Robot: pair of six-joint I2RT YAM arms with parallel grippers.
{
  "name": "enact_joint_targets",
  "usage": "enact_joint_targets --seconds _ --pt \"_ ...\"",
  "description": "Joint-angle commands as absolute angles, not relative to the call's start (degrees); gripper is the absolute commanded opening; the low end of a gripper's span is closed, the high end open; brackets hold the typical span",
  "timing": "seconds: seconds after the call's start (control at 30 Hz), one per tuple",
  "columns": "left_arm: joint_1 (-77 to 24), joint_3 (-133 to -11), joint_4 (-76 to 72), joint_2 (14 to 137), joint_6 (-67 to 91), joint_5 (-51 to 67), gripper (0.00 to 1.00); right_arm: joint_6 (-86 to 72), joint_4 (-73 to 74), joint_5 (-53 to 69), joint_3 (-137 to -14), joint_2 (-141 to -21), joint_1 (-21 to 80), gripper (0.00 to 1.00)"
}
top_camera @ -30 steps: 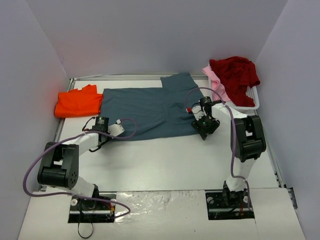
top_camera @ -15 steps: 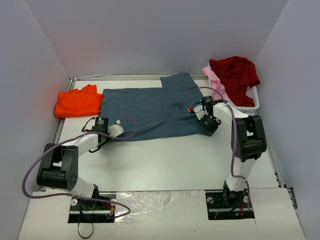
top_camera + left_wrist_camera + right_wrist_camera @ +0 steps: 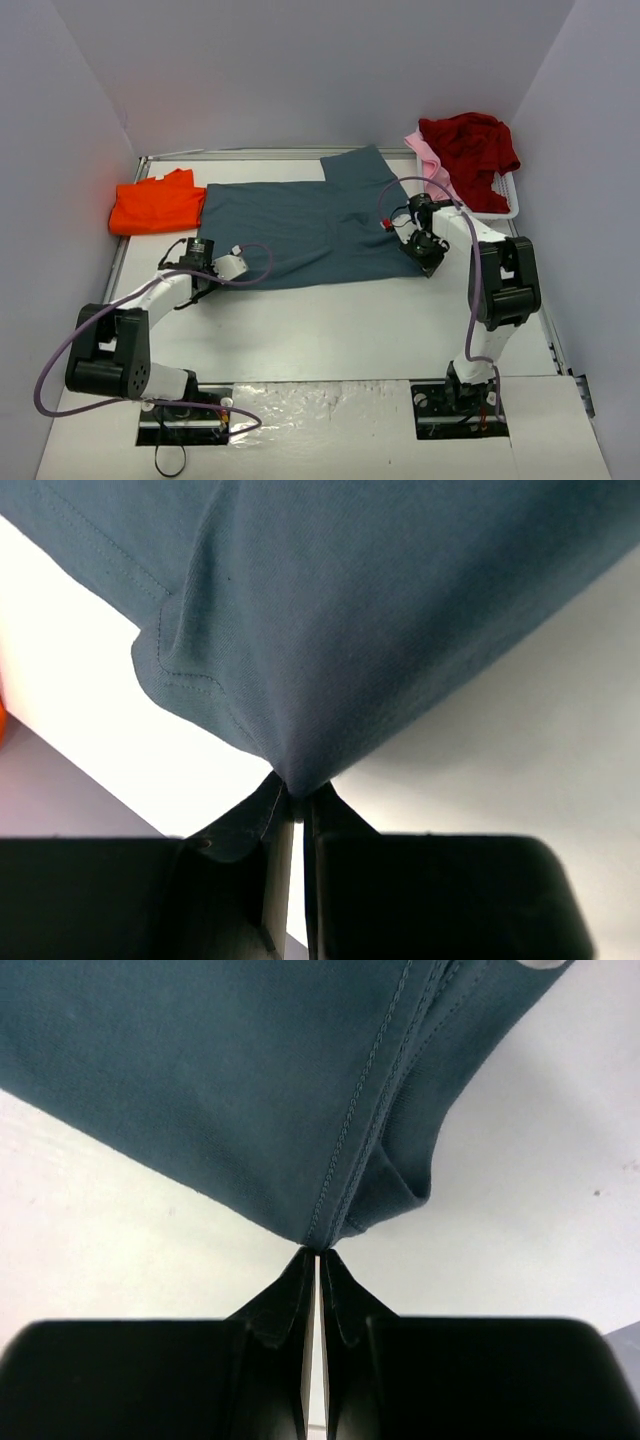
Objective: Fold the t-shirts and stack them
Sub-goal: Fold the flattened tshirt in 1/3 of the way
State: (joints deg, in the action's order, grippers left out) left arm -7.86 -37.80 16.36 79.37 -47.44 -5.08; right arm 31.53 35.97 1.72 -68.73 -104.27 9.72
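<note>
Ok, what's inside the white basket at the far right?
A crumpled dark red t-shirt fills the basket, lying over a pale pink t-shirt that spills over its left rim. Anything beneath them is covered.

Top view: even, diffuse light from above; faint soft shadows on the white worktop (image 3: 330,320); glare on the crinkled film (image 3: 330,400) at the near edge; wrist views: shirt (image 3: 400,610) stitching sharp; left end effector (image 3: 297,810) and right end effector (image 3: 318,1270) near-black, detail lost; worktop nearly overexposed.
</note>
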Motion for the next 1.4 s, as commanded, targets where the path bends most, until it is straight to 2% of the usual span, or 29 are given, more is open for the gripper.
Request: enact_joint_targets --seconds 0.0,0.33,0.97,1.0,1.03,1.07,1.1,1.13,1.17,1.2,1.27,1.37 --pt "-7.5 -38.0 26.4 74.5 -50.1 -0.7 0.02 33.0 42.4 0.2 -67.2 -99.6 9.3 0.0" --pt "-7.6 -39.4 40.8 66.4 -52.0 4.2 0.02 34.5 47.9 0.8 -64.0 -92.7 9.3 0.0" --pt "-7.7 -38.5 47.2 61.6 -54.0 5.4 0.02 36.8 57.3 1.4 -58.7 -80.0 9.3 0.0" --pt "-7.7 -38.5 47.5 61.4 -54.4 5.6 0.05 36.8 57.5 1.5 -58.7 -79.8 9.3 0.0" --pt "-7.7 -38.6 47.7 60.7 -54.5 5.7 0.08 37.0 57.6 1.7 -58.7 -79.8 9.3 0.02" --pt "-7.8 -38.6 47.9 60.4 -54.5 5.6 0.11 37.1 57.9 1.8 -58.9 -79.9 9.3 0.08" --pt "-7.8 -39.0 47.9 60.1 -54.1 5.1 0.19 37.2 58.1 1.9 -59.0 -80.0 9.3 0.12" --pt "-7.8 -39.5 48.2 59.5 -53.8 4.7 0.27 37.4 58.2 2.2 -59.2 -80.1 9.3 0.2" --pt "-7.8 -40.2 48.5 59.2 -53.7 4.6 0.32 37.5 58.5 2.8 -59.8 -80.2 9.3 0.32" --pt "-7.7 -40.6 49.0 58.7 -54.0 4.7 0.36 37.7 58.8 3.2 -60.0 -80.2 9.2 0.34" --pt "-7.8 -41.9 50.1 57.4 -54.5 4.9 0.43 38.3 59.4 4.0 -61.0 -80.4 9.3 0.44" --pt "-7.6 -44.5 51.3 56.3 -54.8 5.4 0.47 38.4 59.7 4.7 -63.0 -80.6 9.3 0.46"
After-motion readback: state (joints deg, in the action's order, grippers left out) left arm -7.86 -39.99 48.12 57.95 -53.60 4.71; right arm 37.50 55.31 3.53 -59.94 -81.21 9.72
